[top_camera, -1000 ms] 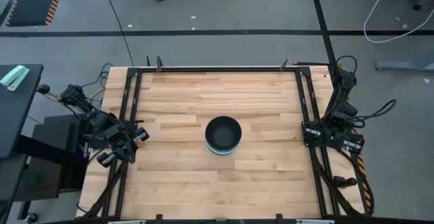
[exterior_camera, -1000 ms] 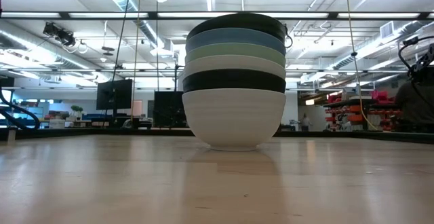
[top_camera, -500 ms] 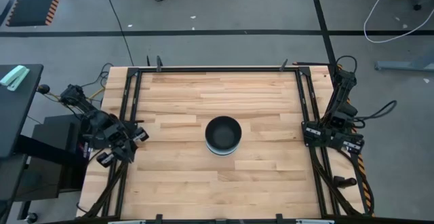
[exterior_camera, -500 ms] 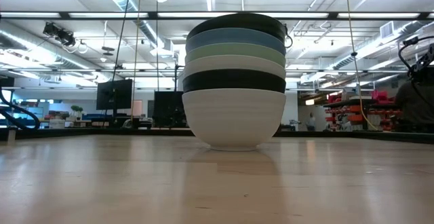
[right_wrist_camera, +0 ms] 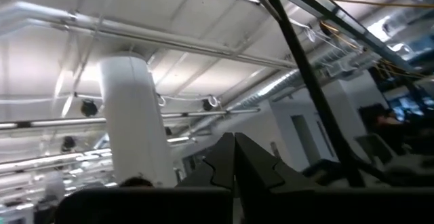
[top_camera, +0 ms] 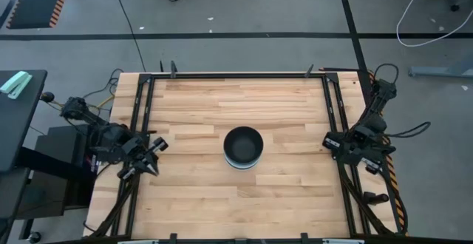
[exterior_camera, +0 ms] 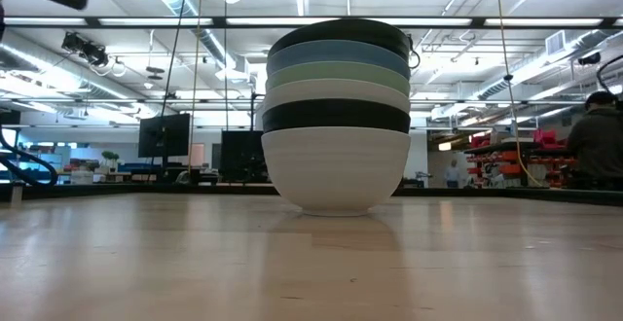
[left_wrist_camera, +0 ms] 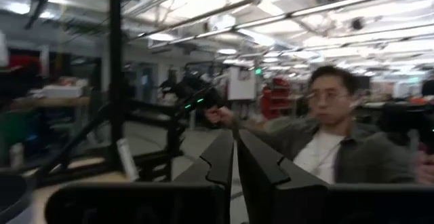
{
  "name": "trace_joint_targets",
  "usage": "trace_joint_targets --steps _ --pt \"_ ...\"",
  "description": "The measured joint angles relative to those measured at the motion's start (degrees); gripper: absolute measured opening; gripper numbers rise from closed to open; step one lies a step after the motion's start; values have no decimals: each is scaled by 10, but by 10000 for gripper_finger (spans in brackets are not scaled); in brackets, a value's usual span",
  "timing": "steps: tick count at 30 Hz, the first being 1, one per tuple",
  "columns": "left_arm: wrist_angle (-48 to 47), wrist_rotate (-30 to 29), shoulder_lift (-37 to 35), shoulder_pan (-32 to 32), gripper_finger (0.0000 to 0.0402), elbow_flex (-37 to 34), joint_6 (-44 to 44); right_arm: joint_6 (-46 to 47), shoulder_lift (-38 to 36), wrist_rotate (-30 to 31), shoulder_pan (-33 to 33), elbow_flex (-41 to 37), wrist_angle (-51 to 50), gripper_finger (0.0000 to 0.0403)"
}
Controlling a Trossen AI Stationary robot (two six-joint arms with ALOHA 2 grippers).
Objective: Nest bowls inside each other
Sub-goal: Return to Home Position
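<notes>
Six bowls (exterior_camera: 336, 117) stand nested in one stack at the table's middle. From the bottom they are white, black, white, mint green, blue and black; the lowest white bowl rests on the wood by its base. From above the top black bowl (top_camera: 243, 146) shows, with a pale edge of the bowls below it. My left gripper (top_camera: 151, 155) hovers at the table's left edge, shut, well clear of the stack. My right gripper (top_camera: 330, 142) is at the right edge, also shut. Their closed fingers show in the wrist views as left gripper (left_wrist_camera: 234, 157) and right gripper (right_wrist_camera: 234, 149).
Black rails (top_camera: 144, 111) run along the table's left, right and far edges. Bare wood lies all round the stack. A person (left_wrist_camera: 332, 142) sits beyond the table, and another person (exterior_camera: 596, 136) shows at the low view's right.
My left arm has shifted a little toward the table's middle. My right arm has shifted a little toward the table's left. The bowl stack has stayed still.
</notes>
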Motion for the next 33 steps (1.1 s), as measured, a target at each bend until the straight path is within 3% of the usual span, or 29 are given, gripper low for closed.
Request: trace_joint_targets --steps 7,13,21,28,33 --pt "-28 10 0 82 34 0 -18 20 0 -3 -85 0 -66 18" --pt "-46 47 0 156 25 0 -12 -6 0 -76 -174 0 -121 18" --pt "-108 47 0 264 29 0 -16 -8 0 -79 -323 0 -212 18" --pt "-112 86 0 339 36 0 -17 -62 0 -200 -441 0 -228 18" --pt "-142 99 0 383 28 0 -13 -84 0 -216 -511 0 -269 18"
